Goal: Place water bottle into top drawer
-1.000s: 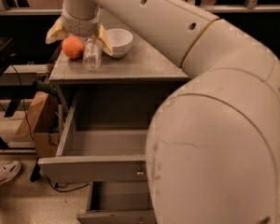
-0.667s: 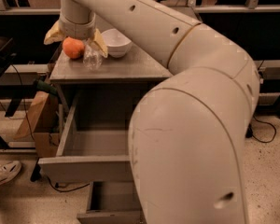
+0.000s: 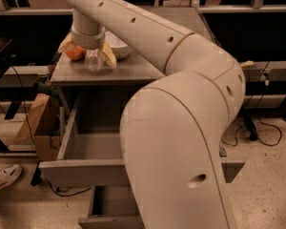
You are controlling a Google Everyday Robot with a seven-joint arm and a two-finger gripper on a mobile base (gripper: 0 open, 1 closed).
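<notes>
The water bottle (image 3: pixel 92 61) stands upright on the grey cabinet top (image 3: pixel 128 70), clear with a pale band. My gripper (image 3: pixel 86 51) hangs over it from above, open, with its yellowish fingers (image 3: pixel 107 56) spread on either side of the bottle. The bottle rests on the cabinet top and is not lifted. The top drawer (image 3: pixel 81 171) is pulled open below the cabinet top, and its grey inside (image 3: pixel 93 144) shows nothing in it. My arm hides the drawer's right part.
An orange fruit (image 3: pixel 75 53) sits just left of the bottle, under the left finger. A white bowl (image 3: pixel 118 46) stands right behind. The lower drawer (image 3: pixel 109 209) is also open. A cardboard box (image 3: pixel 35 123) and a shoe (image 3: pixel 2 178) lie at left.
My arm's elbow has swung across the view and now covers less of the cabinet's right side. The gripper stays over the bottle, which now sits more between the fingers.
</notes>
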